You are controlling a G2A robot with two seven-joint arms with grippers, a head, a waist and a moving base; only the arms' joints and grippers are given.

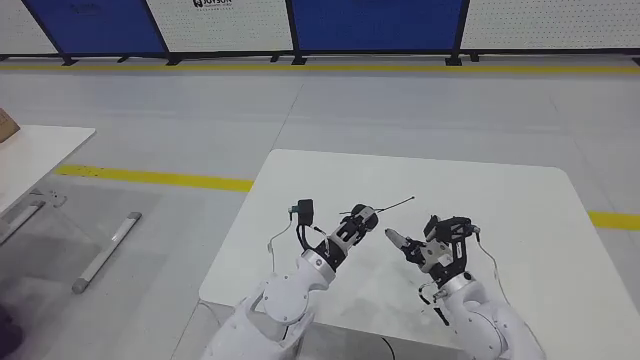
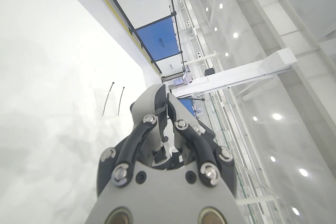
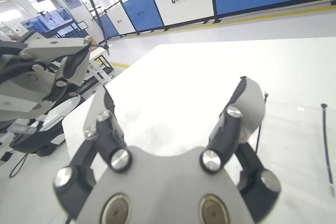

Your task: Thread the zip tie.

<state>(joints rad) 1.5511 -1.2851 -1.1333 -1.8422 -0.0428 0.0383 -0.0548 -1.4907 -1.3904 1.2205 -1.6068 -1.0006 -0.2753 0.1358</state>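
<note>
- Left gripper (image 1: 360, 224) pinches 1 zip tie (image 1: 385, 203) well away from its head, above the table (image 1: 500, 190).
- Right gripper (image 3: 176, 88) spread wide, empty, nearby.
- Tail apparently unthreaded; whole threading remains.

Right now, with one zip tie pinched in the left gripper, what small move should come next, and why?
Probably bring the open right gripper across to the free end of the zip tie. The left gripper is shut on the tie, its strap sticks out unsupported, and threading likely needs a second grip.
</note>
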